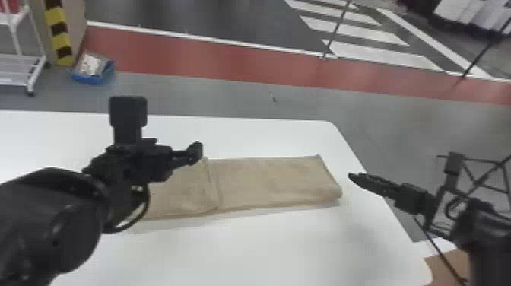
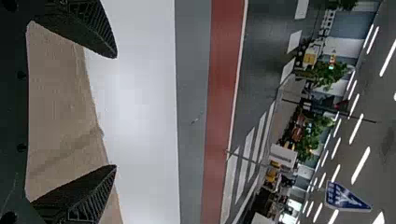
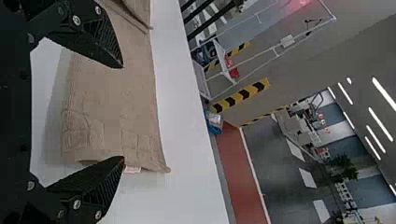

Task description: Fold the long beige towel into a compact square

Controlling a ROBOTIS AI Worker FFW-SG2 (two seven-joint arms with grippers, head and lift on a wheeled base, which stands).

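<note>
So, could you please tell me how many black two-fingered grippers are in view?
2: the left gripper over the left part of the long beige towel, and the right gripper beyond its right end, by the edge of the white table.

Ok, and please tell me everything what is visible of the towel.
The towel is soft-looking beige cloth, folded into a long flat strip running left to right on the white table. A crosswise ridge, seemingly a layer's edge, crosses it left of its middle; its right end looks thick, with a small pale label. The open left gripper is over its left part; they do not touch.
</note>
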